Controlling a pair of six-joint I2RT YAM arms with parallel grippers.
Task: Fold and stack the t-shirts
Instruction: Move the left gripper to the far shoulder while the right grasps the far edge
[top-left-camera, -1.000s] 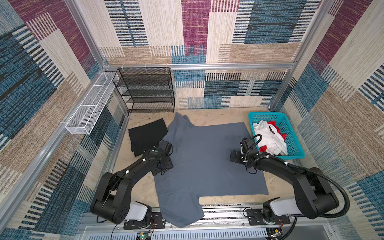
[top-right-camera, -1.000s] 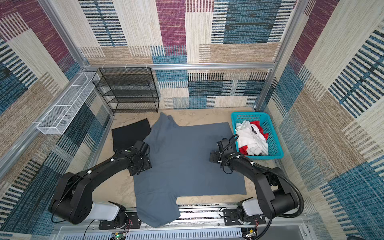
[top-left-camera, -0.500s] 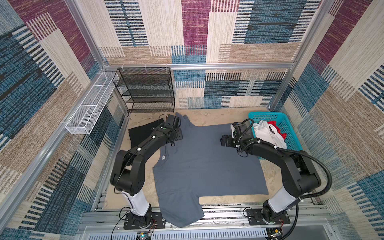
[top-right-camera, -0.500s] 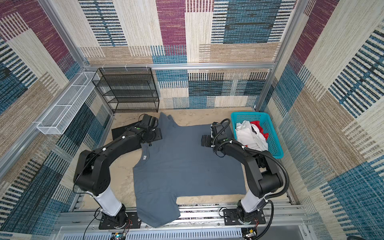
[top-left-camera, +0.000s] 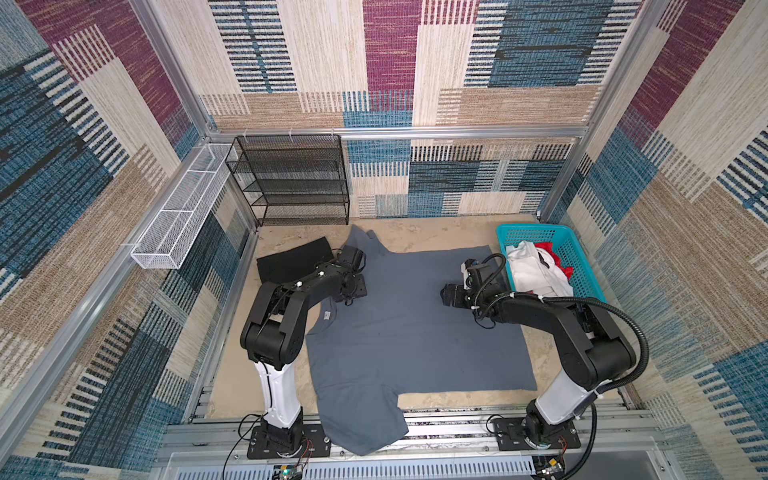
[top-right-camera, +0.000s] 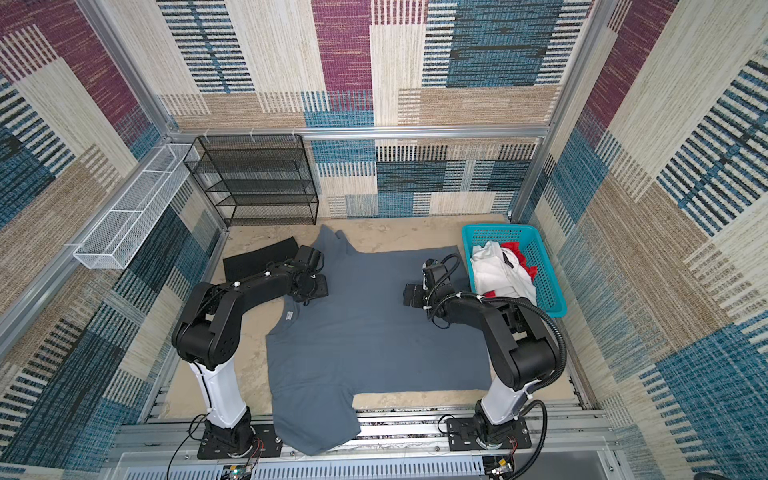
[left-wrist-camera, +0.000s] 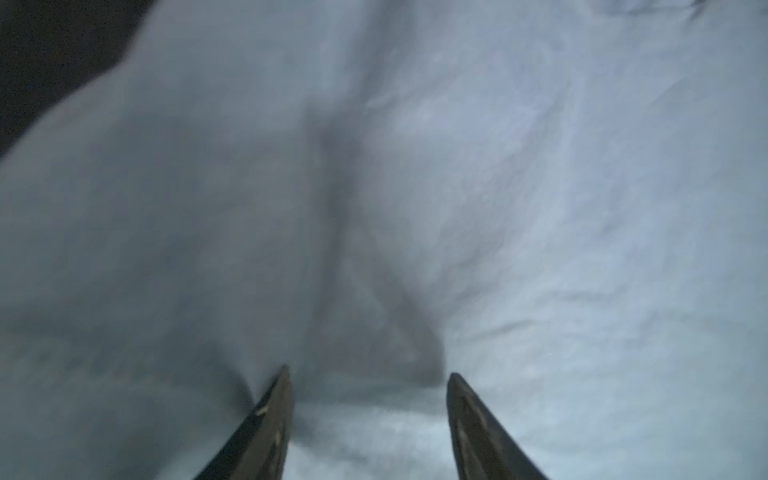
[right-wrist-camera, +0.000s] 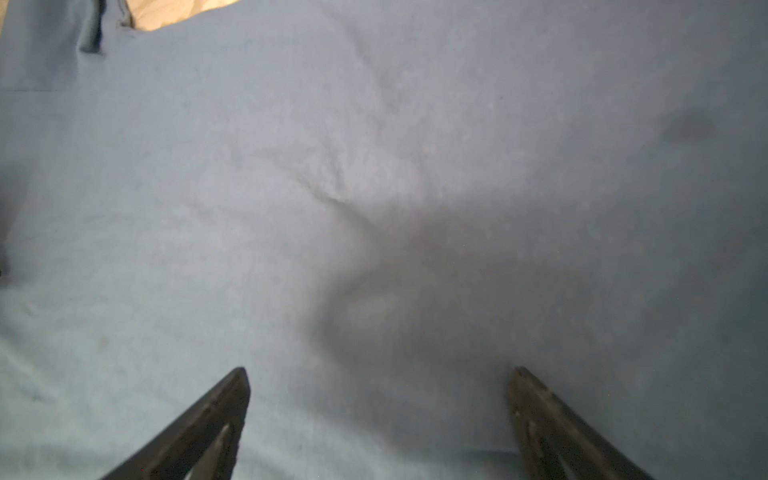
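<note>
Pulling my left pincer (left-wrist-camera: 368, 376) and right pincer (right-wrist-camera: 380, 370) back from the far edge of the grey shirt (top-left-camera: 407, 332), which lies flat mid-frame in both top views. Left jaws narrowed partway, right wide, both empty; fold looks unstarted.

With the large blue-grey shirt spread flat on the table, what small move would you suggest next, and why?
I would probably close the left fingers on the cloth. They stand apart over a raised crease of the slate blue-grey cloth t-shirt near its collar, while the right fingers hang wide open toward its hem, so nothing is gripped yet.
</note>
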